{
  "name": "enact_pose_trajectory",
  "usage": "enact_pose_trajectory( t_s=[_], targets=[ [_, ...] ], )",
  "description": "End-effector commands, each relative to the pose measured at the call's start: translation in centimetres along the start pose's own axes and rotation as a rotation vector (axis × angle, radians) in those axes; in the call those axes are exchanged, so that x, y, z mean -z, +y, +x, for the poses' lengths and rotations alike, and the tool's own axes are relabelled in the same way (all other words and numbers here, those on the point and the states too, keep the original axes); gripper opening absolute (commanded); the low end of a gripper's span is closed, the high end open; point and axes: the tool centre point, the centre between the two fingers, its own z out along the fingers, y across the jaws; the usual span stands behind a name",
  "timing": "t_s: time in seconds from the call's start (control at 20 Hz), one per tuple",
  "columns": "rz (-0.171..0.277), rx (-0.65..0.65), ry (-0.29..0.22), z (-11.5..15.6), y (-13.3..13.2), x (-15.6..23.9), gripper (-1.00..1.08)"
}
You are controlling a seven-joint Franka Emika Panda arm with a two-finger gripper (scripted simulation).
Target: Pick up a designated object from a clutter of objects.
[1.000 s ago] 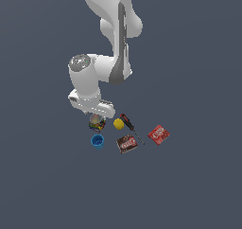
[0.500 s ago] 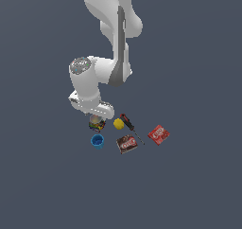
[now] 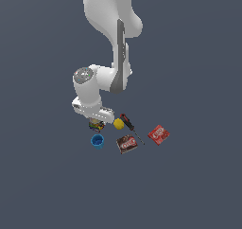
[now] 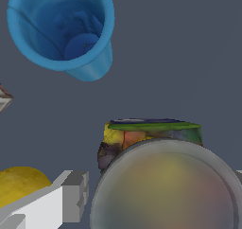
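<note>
Hovering over the can (image 4: 160,176), which sits beside cup (image 4: 61,29) and ball (image 4: 21,185), the gripper (image 3: 96,122) straddles it — jaw gap unclear; closing off-centre could tip it — or nudge the ball.

Flat, even simulator light, no cast shadows; soft, low-detail renders, smeared textures up close
</note>
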Motion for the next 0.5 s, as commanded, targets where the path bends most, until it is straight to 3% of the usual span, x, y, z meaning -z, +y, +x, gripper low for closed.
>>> enact_pose_trajectory(
  t_s=[0.0, 0.1, 0.15, 0.45],
  targets=[
    [0.000, 0.000, 0.001, 0.05, -0.01, -0.51, 1.00],
    [0.000, 0.000, 0.001, 0.05, -0.01, -0.61, 1.00],
    [0.000, 0.000, 0.001, 0.05, -0.01, -0.61, -1.00],
    [0.000, 0.000, 0.001, 0.05, -0.01, -0.61, -1.00]
  ],
)
